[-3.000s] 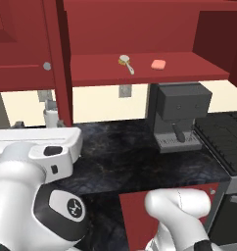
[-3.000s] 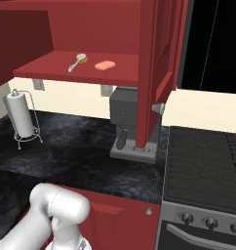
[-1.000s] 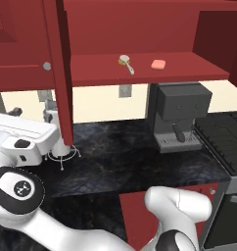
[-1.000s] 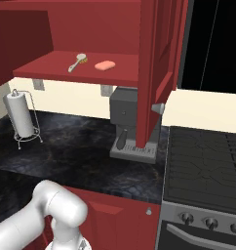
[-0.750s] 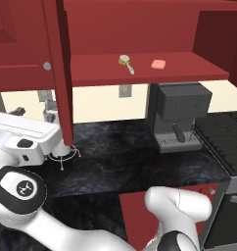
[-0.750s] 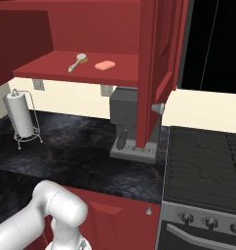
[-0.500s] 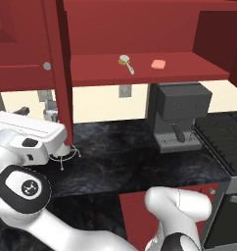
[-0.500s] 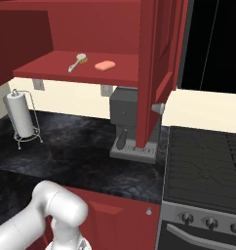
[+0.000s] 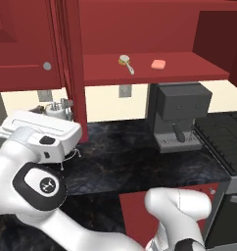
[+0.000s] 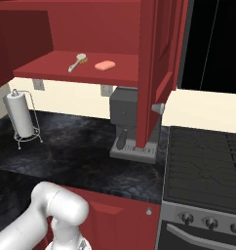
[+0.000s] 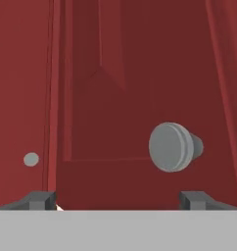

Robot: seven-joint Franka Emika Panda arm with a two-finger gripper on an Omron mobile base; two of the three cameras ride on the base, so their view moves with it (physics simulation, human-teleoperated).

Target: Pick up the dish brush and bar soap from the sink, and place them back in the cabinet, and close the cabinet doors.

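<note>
Gripper (image 11: 118,200) spread wide, empty, aimed flat at a cabinet door (image 11: 140,88), its silver knob (image 11: 172,146) just above my right fingertip (image 11: 191,199). Arm folded low at left. Dish brush (image 9: 125,62) and bar soap (image 9: 158,64) lie mid-shelf in the cabinet (image 9: 140,29), near each other

Dish brush (image 9: 125,62) and bar soap (image 9: 158,64) lie apart on cabinet (image 9: 189,73) shelf; cabinet doors (image 10: 156,68) open

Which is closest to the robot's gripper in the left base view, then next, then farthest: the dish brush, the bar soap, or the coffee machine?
1. Dish brush, on the cabinet shelf, nearest the gripper at left.
2. Bar soap, further right along the shelf.
3. Coffee machine, on the counter at right.
</note>
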